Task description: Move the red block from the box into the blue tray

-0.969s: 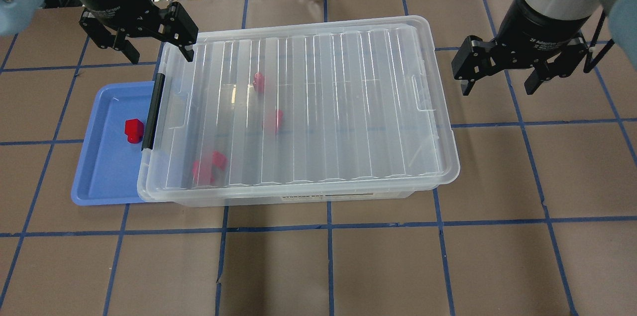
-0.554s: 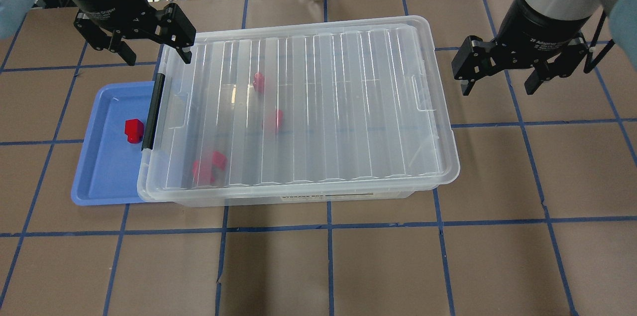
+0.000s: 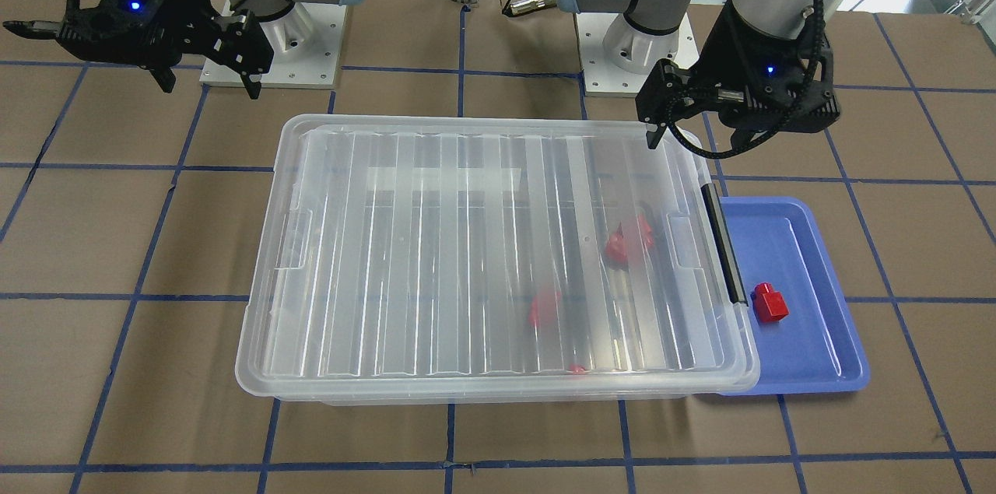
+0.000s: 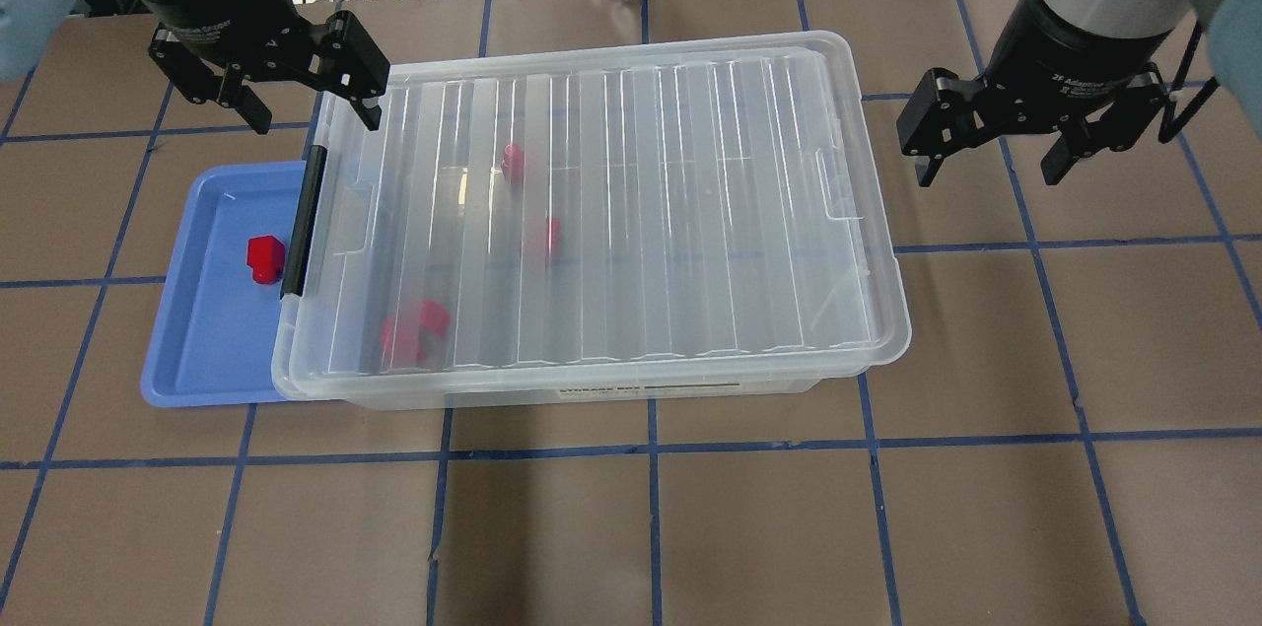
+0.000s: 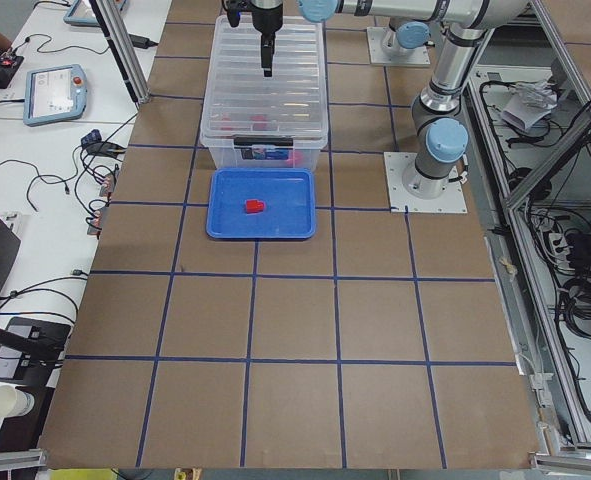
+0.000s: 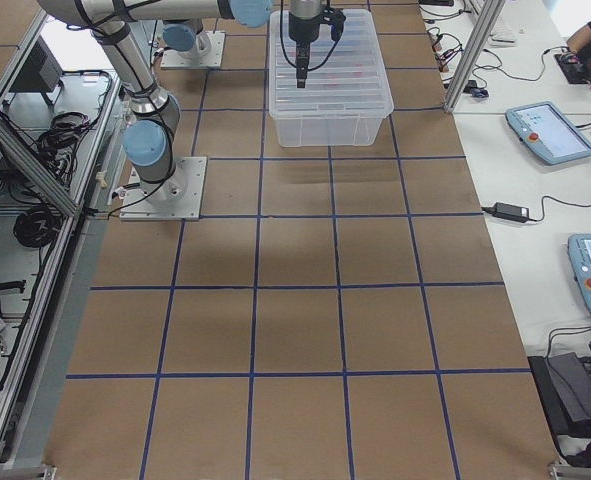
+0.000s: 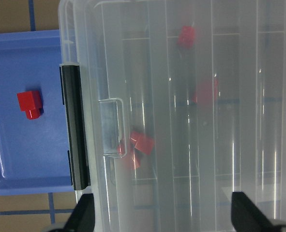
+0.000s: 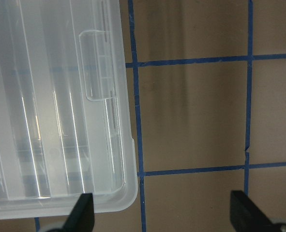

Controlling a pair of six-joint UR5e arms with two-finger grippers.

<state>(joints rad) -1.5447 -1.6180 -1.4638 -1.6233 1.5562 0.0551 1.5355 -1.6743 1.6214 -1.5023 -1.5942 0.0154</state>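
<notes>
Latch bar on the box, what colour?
Black latch bar; clearest in the left wrist view.

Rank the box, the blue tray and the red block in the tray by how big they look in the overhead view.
1. box, by far the largest.
2. blue tray, partly hidden by the box's edge, yet clearly smaller.
3. red block, the smallest, lying in the tray.

Box (image 4: 690,212) sits mid-desk (image 4: 690,527), lid on. Tray (image 4: 197,350) lies on the desk just beside the box's latch end, on the robot's left. Block (image 4: 264,258) rests in the tray, near the box's latch bar (image 4: 303,222) but apart from it. Three lots of loose pieces (image 4: 414,330) lie inside the box, in its latch-end half. Left claw (image 4: 315,121) hangs above the box's latch end. Right claw (image 4: 988,174) hangs over the desk past the box's opposite end.
</notes>
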